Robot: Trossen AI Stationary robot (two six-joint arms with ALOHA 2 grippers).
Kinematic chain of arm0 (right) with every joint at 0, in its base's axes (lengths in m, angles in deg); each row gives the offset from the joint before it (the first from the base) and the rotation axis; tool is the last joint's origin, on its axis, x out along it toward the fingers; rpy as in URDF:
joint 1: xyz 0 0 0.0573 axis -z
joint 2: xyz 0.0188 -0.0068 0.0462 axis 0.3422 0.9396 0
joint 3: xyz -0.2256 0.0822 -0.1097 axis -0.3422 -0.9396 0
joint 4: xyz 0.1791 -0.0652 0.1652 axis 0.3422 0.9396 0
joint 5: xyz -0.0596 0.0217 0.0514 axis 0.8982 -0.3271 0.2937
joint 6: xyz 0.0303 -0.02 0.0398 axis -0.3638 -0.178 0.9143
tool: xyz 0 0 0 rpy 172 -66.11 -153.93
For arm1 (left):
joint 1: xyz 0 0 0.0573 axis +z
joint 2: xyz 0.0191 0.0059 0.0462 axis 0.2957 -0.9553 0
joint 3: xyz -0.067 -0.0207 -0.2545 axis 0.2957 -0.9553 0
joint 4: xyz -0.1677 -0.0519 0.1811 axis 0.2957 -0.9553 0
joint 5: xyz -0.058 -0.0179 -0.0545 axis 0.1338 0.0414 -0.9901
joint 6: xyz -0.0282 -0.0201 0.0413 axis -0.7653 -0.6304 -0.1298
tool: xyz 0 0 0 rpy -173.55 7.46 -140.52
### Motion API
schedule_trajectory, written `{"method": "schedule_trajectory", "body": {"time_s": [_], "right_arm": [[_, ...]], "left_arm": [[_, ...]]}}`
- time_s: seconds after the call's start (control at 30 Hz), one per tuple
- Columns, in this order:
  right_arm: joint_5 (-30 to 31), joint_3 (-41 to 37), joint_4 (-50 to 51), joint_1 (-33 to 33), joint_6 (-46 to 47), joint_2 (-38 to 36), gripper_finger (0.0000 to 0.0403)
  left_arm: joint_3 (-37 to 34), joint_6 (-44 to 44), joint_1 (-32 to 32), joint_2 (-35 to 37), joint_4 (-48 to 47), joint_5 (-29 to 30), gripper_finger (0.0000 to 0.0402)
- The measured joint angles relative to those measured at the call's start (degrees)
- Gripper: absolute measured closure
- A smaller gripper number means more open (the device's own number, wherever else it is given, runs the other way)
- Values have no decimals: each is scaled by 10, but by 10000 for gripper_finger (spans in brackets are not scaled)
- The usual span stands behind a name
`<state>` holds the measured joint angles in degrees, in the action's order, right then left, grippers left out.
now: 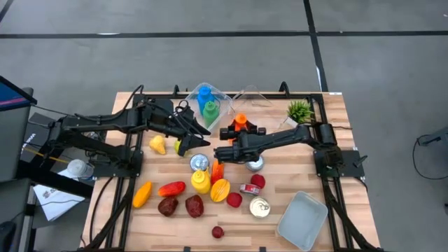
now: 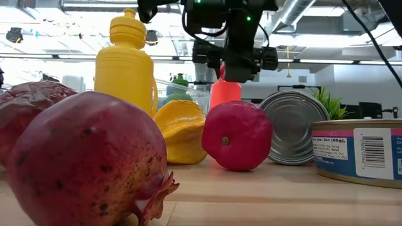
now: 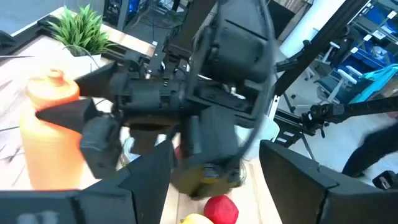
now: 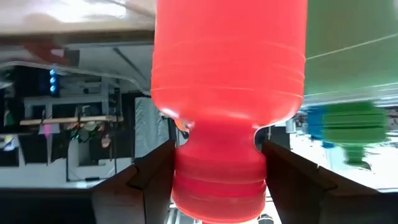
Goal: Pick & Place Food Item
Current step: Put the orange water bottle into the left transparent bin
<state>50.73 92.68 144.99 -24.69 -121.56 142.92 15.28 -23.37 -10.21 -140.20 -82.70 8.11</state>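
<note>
The right end effector (image 1: 240, 122) gripped the red bottle (image 4: 229, 93) above the bench (image 1: 322, 182); the grey tray (image 1: 302, 221) waited empty. The left end effector (image 1: 199, 131) hovered open, nearby.

Right hand (image 1: 240, 122) reaching toward table centre, left hand (image 1: 198, 129) spread open beside it

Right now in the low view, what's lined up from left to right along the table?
Pomegranate → yellow bottle → yellow fruit → red fruit → can on its side → labelled tin.
</note>
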Motion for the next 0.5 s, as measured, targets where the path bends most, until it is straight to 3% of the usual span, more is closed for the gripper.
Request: {"method": "schedule_trajectory", "body": {"time_s": [0.27, 0.5], "right_arm": [[-74, 0, 9, -23, -10, -2, 186], [-76, 1, 6, -31, -11, 1, 185]], "left_arm": [[0, 0, 0, 3, -1, 0, 170], [0, 0, 0, 4, 0, 0, 170]]}}
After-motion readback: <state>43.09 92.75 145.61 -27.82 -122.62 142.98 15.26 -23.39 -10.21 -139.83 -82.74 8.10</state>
